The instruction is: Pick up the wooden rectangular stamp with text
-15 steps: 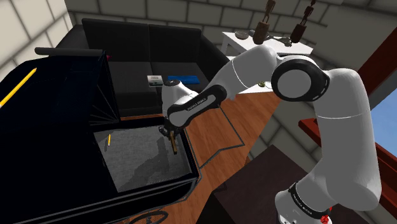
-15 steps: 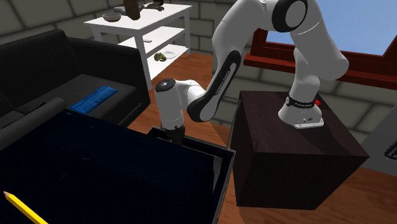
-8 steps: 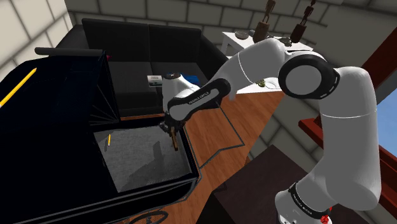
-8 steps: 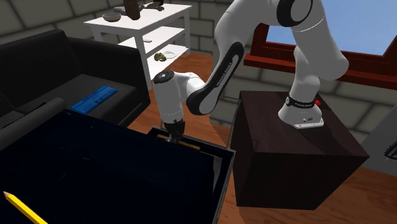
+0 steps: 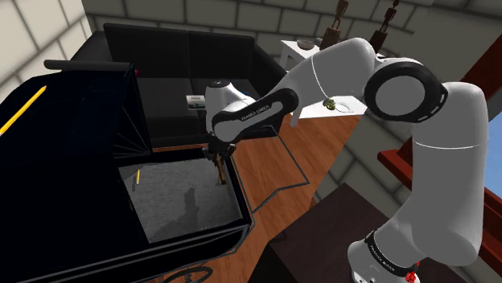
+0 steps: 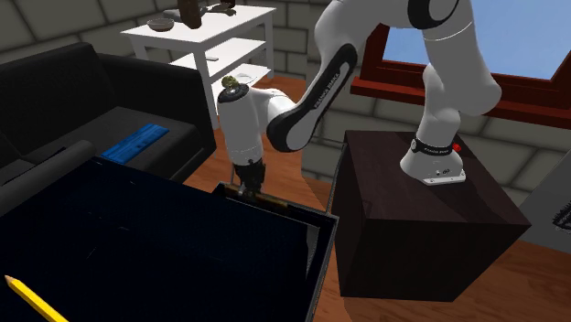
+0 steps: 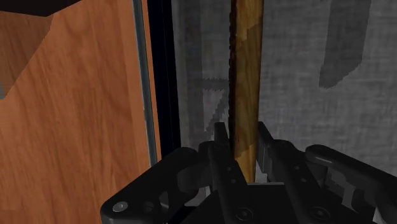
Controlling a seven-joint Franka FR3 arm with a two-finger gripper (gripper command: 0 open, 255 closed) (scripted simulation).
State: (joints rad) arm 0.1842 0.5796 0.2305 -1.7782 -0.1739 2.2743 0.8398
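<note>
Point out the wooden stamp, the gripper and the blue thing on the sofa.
wooden stamp [image 7: 245, 70], wrist view, its long wooden side.
gripper [image 7: 242, 141], wrist view, midway between fingertips.
blue thing [image 6: 135, 142], second exterior view, its flat top.

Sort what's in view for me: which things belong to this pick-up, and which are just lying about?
In the job: wooden stamp, clasped in the gripper.
Lying about: yellow pencil; blue item on the sofa; white shelf unit.

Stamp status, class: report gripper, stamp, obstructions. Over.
Gripper shut on wooden stamp. Stamp hangs upright over grey bin floor. Black bin wall close beside, not touching.
</note>
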